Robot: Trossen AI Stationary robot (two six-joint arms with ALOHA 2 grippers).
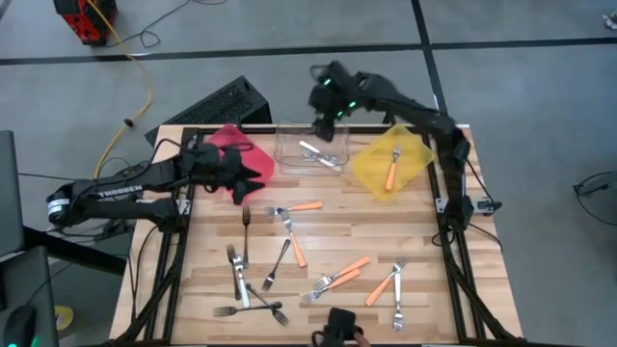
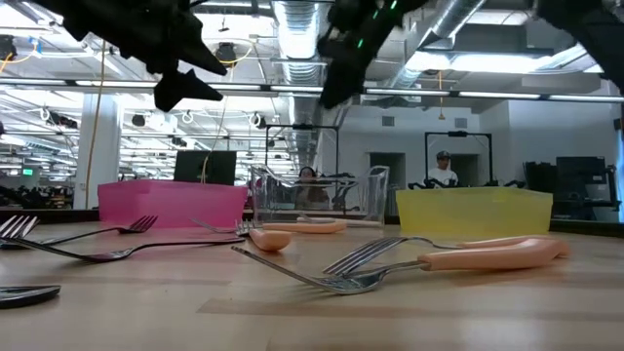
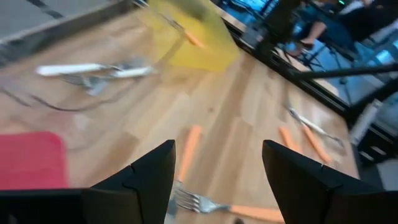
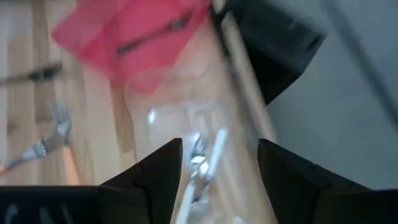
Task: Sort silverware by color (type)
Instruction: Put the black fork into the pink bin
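Forks lie scattered flat on the wooden table: dark ones (image 1: 278,265), silver ones (image 1: 234,275) and orange-handled ones (image 1: 342,275). At the far edge stand a red bin (image 1: 231,140) with a dark fork (image 4: 149,37) in it, a clear bin (image 1: 307,152) holding silver forks (image 4: 199,158), and a yellow bin (image 1: 371,164) holding an orange-handled fork (image 1: 393,166). My left gripper (image 1: 253,181) hovers open and empty off the red bin's near right corner. An orange-handled fork (image 3: 230,211) lies below it. My right gripper (image 1: 326,130) hangs open and empty above the clear bin (image 4: 161,124).
A dark camera mount (image 1: 337,328) sits at the table's near edge. A black keyboard-like object (image 1: 217,104) lies on the floor beyond the far left corner. Bare wood shows between the bins and the scattered forks. People (image 2: 444,171) sit in the room far behind the table.
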